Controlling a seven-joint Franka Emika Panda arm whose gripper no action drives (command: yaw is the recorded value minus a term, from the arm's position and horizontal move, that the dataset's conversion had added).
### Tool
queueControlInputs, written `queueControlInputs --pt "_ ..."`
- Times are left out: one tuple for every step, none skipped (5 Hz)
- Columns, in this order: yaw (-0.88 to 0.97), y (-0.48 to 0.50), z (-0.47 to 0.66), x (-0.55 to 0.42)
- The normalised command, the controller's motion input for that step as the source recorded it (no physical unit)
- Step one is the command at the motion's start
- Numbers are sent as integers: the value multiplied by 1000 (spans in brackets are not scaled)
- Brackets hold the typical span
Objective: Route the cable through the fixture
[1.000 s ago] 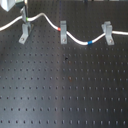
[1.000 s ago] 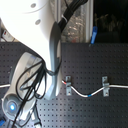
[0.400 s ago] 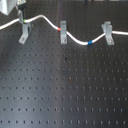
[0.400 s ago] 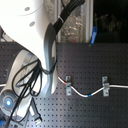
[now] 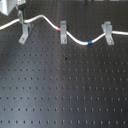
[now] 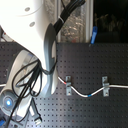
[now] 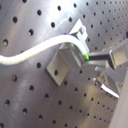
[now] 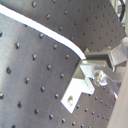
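Observation:
The white cable (image 5: 47,22) runs from the first exterior view's left edge over all three grey clips, with a red band (image 5: 61,30) at the middle clip and a blue band (image 5: 90,43) before the right one. The fixture (image 5: 23,33) is the left clip, its foot slanting down-left. My gripper (image 5: 20,19) comes down from the top edge right above it, shut on the cable. In both wrist views the cable (image 7: 35,52) (image 8: 45,31) ends at the fingertips (image 7: 88,56) beside the fixture (image 7: 64,57) (image 8: 77,90). In the second exterior view the arm hides the fixture.
The middle clip (image 5: 63,31) (image 6: 67,86) and the right clip (image 5: 107,33) (image 6: 105,86) stand on the black perforated board (image 5: 65,85). The white arm (image 6: 35,30), with its black hoses, fills the second exterior view's left. A cluttered background lies behind the board.
The arm has shifted slightly in the second exterior view. The held part of the cable has moved a little with the gripper, and the clips look the same as before.

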Motion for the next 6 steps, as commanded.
queueControlInputs --pt "200 6 259 -149" --pt "17 21 52 -49" --pt "0 16 11 7" --pt "0 15 -1 51" --pt "9 -9 99 -3" --pt "0 -75 144 36"
